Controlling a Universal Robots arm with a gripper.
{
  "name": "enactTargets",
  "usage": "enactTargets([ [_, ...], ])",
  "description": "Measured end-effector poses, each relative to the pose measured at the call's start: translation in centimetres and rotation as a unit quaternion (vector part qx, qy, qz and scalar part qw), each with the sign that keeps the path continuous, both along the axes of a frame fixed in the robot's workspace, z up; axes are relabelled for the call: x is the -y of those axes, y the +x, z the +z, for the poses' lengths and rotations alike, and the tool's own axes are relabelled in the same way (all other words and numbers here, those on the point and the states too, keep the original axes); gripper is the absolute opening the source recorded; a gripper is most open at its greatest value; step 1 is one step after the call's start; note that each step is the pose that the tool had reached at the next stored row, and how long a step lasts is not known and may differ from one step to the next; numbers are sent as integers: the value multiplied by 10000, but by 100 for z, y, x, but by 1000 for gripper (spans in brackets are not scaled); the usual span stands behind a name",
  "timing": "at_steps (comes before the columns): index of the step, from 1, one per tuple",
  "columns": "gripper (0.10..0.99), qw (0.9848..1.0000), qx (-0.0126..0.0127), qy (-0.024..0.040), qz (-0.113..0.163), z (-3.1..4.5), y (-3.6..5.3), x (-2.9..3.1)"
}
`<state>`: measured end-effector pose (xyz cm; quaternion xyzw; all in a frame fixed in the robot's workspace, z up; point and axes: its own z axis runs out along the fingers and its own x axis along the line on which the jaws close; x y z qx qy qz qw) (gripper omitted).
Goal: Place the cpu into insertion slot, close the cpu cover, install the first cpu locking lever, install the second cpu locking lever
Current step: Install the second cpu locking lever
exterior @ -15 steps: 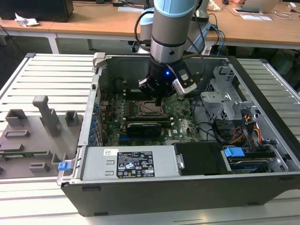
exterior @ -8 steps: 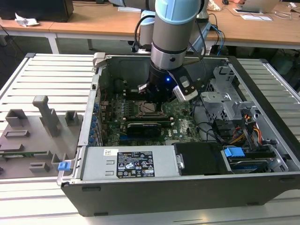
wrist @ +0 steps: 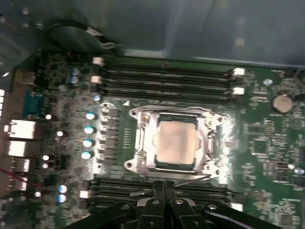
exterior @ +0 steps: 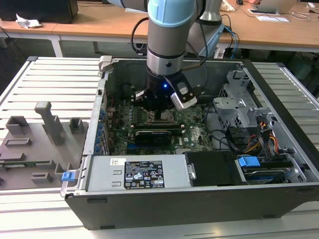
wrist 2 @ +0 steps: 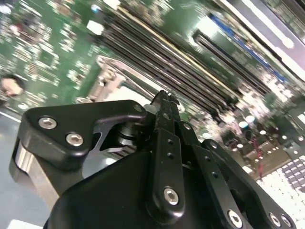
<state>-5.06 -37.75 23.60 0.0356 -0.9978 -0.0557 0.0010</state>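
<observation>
The cpu (wrist: pixel 176 140), a square chip with a dull tan top, lies flat in the socket on the green motherboard. The cpu cover (wrist: pixel 143 143), a metal frame, lies down around it. A thin locking lever (wrist: pixel 195 180) runs along the socket's side nearest my fingers. My gripper (wrist: pixel 164 185) has its two black fingers pressed together, shut, with the tips right at that lever. In the second wrist view the gripper (wrist 2: pixel 164 98) tips sit just beside the socket's shiny metal edge (wrist 2: pixel 114 67). In the exterior view the gripper (exterior: pixel 159 107) hangs low inside the open computer case, over the socket.
Memory slots (wrist: pixel 167 76) flank the socket on two sides. A long black card (exterior: pixel 157 133) lies just in front of the gripper. The power supply (exterior: pixel 134 174), drive cage (exterior: pixel 239 109) and case walls close in around. A grey fixture plate (exterior: pixel 35 144) sits outside, on the exterior view's left.
</observation>
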Motion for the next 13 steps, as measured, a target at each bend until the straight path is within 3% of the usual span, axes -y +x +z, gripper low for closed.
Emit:
enactTargets([
  [2, 106, 10000, 0, 0, -1, -22, -47, 0],
  [4, 106, 10000, 0, 0, 0, -94, -58, 1],
  [6, 106, 10000, 0, 26, 0, -117, -60, 17],
  [8, 106, 9998, 0, 176, -1, -128, -64, 83],
  [10, 106, 9997, 0, 253, -1, -133, -114, 124],
  [13, 106, 9996, 0, 277, 0, -172, -155, 132],
])
